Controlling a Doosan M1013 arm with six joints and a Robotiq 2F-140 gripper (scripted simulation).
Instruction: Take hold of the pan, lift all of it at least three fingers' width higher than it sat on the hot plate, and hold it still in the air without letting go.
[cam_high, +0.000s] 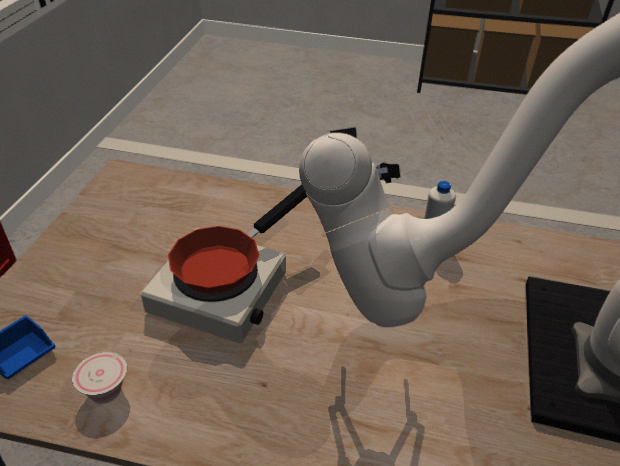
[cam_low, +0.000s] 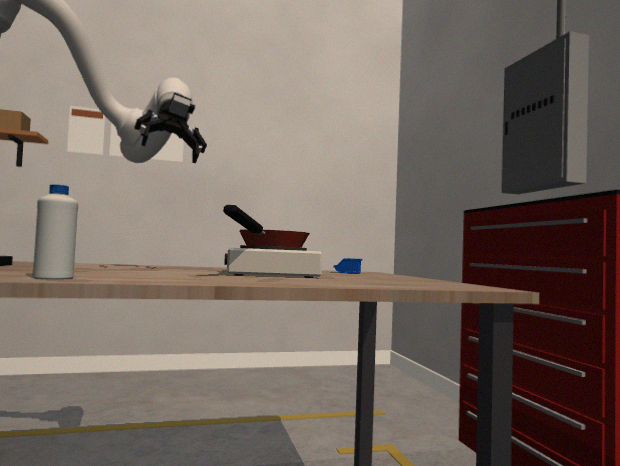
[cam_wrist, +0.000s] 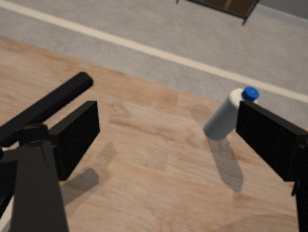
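A red pan (cam_high: 214, 256) with a black handle (cam_high: 279, 208) sits on the white hot plate (cam_high: 215, 294) on the wooden table. It also shows in the exterior view (cam_low: 273, 237), with the handle (cam_low: 243, 218) pointing up and to the left. My gripper (cam_low: 172, 140) hangs high above the table, above and to the left of the handle's end there. Its fingers are wide apart with nothing between them. In the wrist view the gripper (cam_wrist: 167, 132) frames bare table, and the handle's end (cam_wrist: 47, 106) lies by the left finger.
A white bottle with a blue cap (cam_high: 440, 199) stands at the table's far edge, also in the wrist view (cam_wrist: 227, 116). A blue bin (cam_high: 21, 344) and a white cup (cam_high: 99, 374) sit at the near left. A black base mat (cam_high: 568, 345) lies at the right.
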